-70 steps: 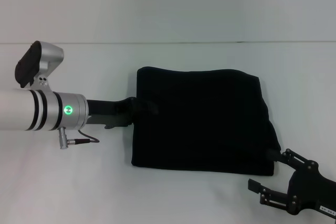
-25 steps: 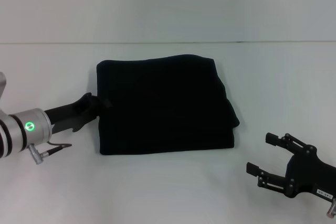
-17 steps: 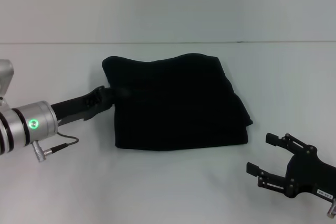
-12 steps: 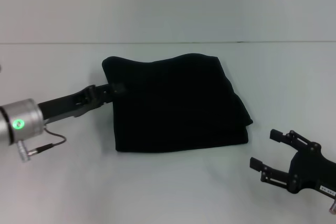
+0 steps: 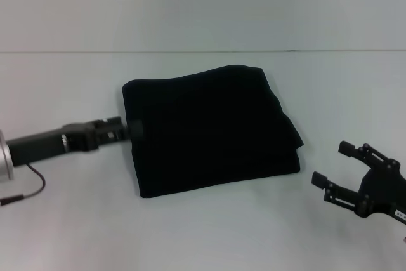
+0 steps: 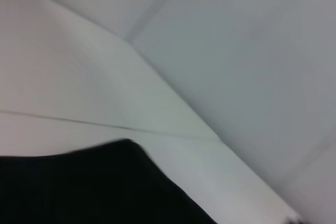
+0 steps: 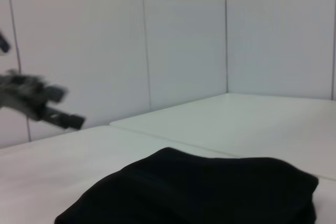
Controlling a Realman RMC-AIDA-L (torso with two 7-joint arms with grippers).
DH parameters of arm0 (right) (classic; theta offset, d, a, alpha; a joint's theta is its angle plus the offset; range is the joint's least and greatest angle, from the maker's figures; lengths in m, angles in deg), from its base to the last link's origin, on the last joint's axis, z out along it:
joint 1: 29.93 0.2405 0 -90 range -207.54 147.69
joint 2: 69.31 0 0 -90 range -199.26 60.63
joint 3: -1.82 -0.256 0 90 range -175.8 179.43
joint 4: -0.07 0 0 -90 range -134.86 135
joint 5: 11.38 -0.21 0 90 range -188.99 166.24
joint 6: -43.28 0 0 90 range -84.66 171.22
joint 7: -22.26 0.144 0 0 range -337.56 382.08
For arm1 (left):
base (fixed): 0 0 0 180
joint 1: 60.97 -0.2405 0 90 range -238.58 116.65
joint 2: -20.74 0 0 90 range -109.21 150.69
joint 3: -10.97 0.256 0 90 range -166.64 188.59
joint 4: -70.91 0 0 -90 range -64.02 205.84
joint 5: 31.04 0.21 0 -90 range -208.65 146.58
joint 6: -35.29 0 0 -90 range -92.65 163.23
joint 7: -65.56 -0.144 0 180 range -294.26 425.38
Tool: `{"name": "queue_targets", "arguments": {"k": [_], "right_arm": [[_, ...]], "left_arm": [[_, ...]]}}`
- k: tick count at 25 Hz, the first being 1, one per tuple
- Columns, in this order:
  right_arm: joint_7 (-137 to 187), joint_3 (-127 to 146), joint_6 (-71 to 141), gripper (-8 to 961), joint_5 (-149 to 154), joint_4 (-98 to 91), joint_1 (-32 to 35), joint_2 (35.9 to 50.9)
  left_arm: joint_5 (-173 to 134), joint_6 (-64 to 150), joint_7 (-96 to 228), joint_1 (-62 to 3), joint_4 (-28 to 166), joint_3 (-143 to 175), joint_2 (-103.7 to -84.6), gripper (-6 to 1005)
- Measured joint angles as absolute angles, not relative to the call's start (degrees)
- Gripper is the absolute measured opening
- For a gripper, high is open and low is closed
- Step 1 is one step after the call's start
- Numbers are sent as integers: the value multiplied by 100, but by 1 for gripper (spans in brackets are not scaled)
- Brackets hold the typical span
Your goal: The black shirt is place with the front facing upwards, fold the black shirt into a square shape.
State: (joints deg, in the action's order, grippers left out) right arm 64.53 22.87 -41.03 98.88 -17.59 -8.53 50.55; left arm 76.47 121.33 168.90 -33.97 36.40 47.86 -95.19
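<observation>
From the head view, the black shirt is seen lying on the white table as a folded bundle, roughly square, with its right-hand edge showing stacked layers that are slightly out of line. No lettering is visible on the upper face. The left claw is reached in from the left and is met by the shirt's left edge; its fingers are open, not clamped on the cloth. The right claw is held off to the right, near the shirt but clear of it, fingers spread apart and nothing carried.

In the left wrist view, only a corner of the black shirt is shown against the table; the claw's own fingers are not in sight, so nothing is settled there.

In the right wrist view, the black shirt is seen lying low and rounded, with the left claw visible farther off, blurred.

The fold is judged nearly done. If a final squaring is wanted, the left edge should be nudged gently, without dragging the bundle, and the uneven right-hand layers pressed flush by the right claw coming in flat and low.
</observation>
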Motion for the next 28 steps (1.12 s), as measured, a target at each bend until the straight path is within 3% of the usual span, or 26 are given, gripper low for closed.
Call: {"name": "queue_targets", "arguments": {"k": [12,28], "right_arm": [[6415,2166,-3675,926,9907,-1570,-709,5065],[6392,2186,-3368,926,9928,-1421,-718,5065]], "left_arm": [[8178,12526,13773,-4025,3495,4792,-10000,970],[8265,12125,13717,-4032,3558,4780,-10000,963]]}}
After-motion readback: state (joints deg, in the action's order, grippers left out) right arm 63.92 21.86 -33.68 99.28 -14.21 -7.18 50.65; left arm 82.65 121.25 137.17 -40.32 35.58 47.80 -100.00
